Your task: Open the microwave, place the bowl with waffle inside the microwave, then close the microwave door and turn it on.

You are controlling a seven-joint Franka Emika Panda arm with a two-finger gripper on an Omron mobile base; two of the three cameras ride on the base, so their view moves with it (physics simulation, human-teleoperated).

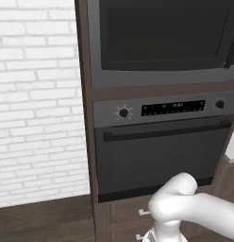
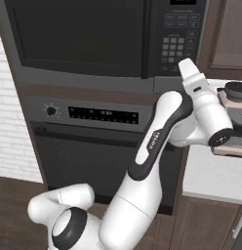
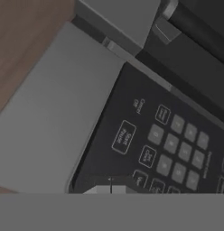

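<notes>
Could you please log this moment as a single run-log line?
stage: turning on | microwave door: closed | gripper: shut, at keypad bottom edge | oven: below, closed

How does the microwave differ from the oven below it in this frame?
The microwave sits above, with a keypad of buttons at its right; the oven has a round knob and a long display strip. The microwave's handle runs vertically, while the oven's bar handle runs horizontally. Both are dark grey, built into the same wooden cabinet, doors closed.
</notes>
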